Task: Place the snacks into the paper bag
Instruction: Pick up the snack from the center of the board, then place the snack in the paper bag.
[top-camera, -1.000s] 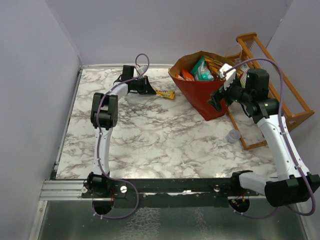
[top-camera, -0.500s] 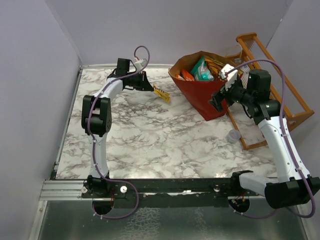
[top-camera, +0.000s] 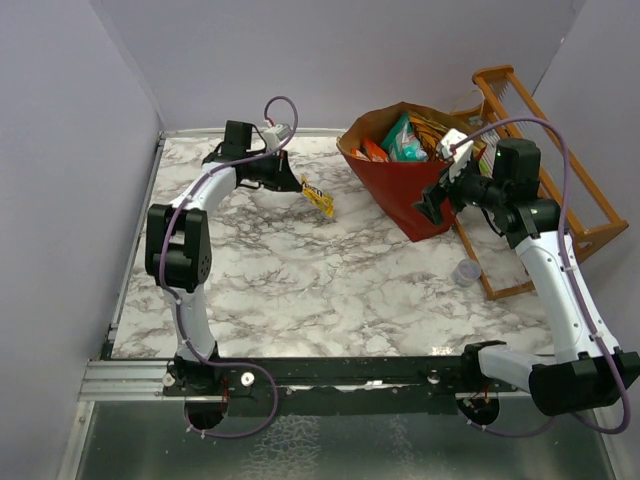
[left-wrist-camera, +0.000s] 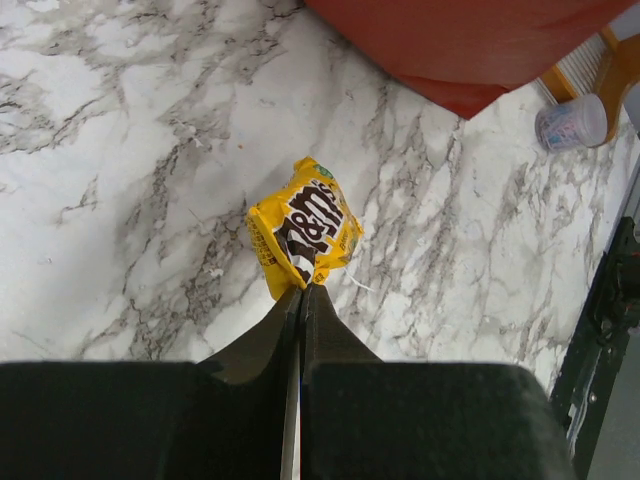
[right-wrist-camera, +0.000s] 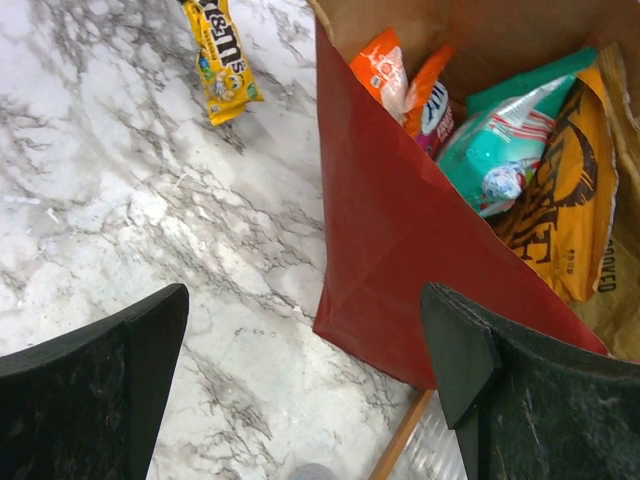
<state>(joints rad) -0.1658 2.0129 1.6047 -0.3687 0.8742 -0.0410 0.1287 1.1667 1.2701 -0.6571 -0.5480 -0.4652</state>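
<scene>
My left gripper is shut on a corner of a yellow M&M's packet and holds it hanging above the marble table, left of the red paper bag. The packet hangs from my fingertips in the left wrist view. It also shows in the right wrist view. The bag stands open with orange, teal and tan snacks inside. My right gripper is open and empty, beside the bag's front right side, above its lower corner.
An orange wooden rack stands behind and right of the bag. A small clear plastic cup sits on the table by the rack's front end, also in the left wrist view. The marble table spreads out in front.
My left gripper has lifted the M&M's packet off the table and drawn back a little; the left arm's elbow has swung left. The right arm has not moved.
</scene>
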